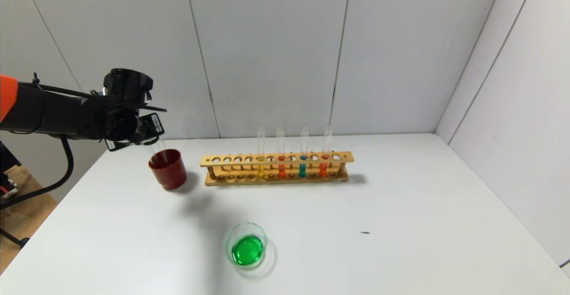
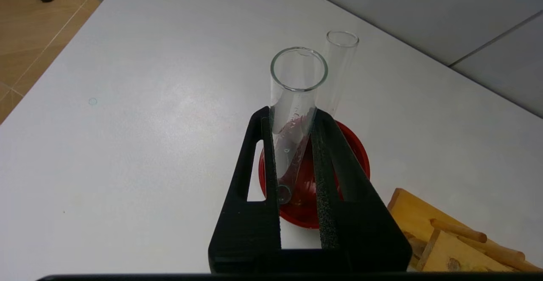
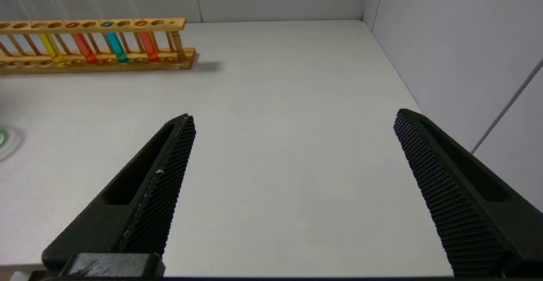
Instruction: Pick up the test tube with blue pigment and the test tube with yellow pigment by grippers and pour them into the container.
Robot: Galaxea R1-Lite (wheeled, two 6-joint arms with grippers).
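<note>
Left gripper (image 2: 292,145) is pinching an empty clear tube (image 2: 295,102) over the dark red cup (image 1: 168,168).

The held tube is slanting with its rounded end inside the cup, beside a second empty tube (image 2: 338,66) leaning in the same cup. The container (image 1: 246,245), a low glass beaker, is sitting near the front of the worktop (image 1: 401,223) holding green liquid. Behind it, the wooden rack (image 1: 276,169) is carrying four upright tubes: a yellow one (image 1: 260,163), a teal-blue one (image 1: 303,165), and two orange-red ones. The right gripper (image 3: 292,179) is hanging above bare worktop with its fingers spread wide, well apart from the rack.
</note>
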